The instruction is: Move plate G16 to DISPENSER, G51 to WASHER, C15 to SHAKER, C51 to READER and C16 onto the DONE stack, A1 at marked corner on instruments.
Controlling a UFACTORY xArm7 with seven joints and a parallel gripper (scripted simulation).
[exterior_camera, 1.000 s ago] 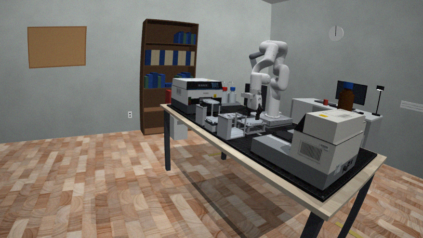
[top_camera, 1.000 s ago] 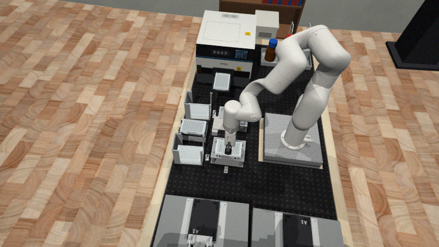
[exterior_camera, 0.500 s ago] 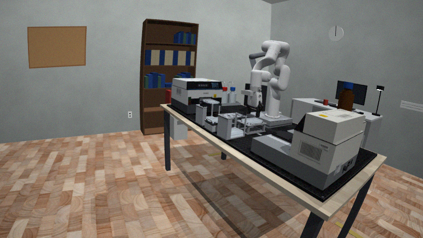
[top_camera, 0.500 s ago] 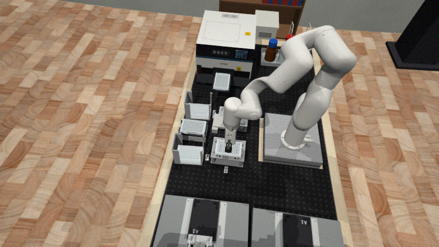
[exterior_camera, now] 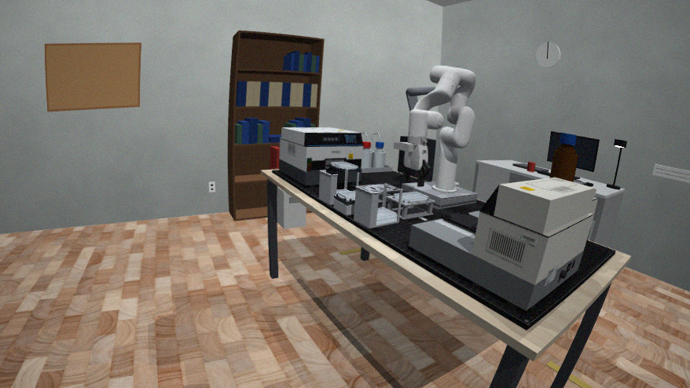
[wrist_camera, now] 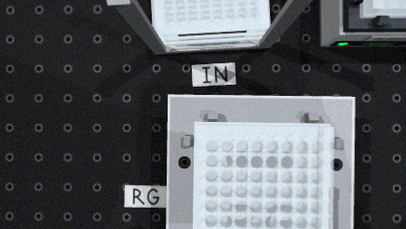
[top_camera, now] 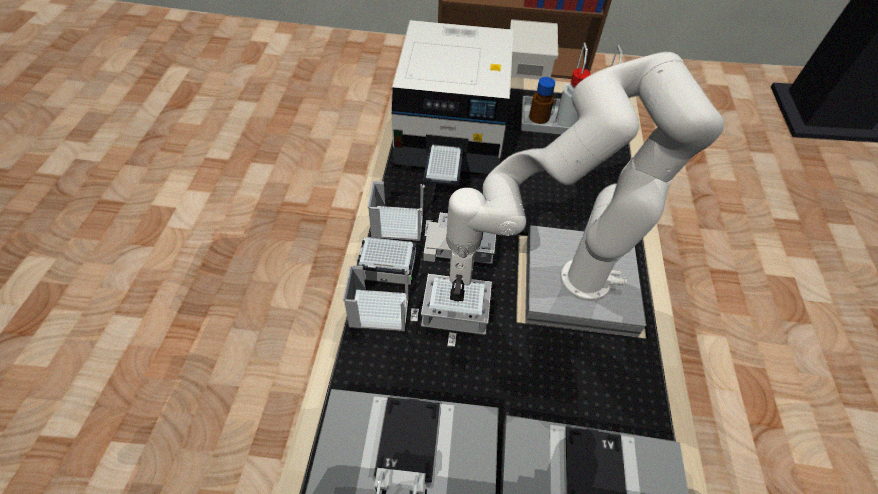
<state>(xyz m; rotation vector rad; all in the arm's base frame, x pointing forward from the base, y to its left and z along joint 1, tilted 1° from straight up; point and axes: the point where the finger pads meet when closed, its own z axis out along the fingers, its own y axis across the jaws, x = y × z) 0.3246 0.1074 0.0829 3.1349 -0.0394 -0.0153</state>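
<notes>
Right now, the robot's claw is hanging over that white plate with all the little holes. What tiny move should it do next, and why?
Probably keep rising straight up, clear of the plate on the RG nest. The gripper is open and empty, centred above that plate, though the plate cannot stay there: RG is only a stopover.

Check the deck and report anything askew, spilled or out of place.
Nothing stands out. A plate lies square on the RG nest, inside its locators, under the open, empty gripper. The IN rack holds its plates straight, and nothing looks spilled or tipped on the deck.
</notes>
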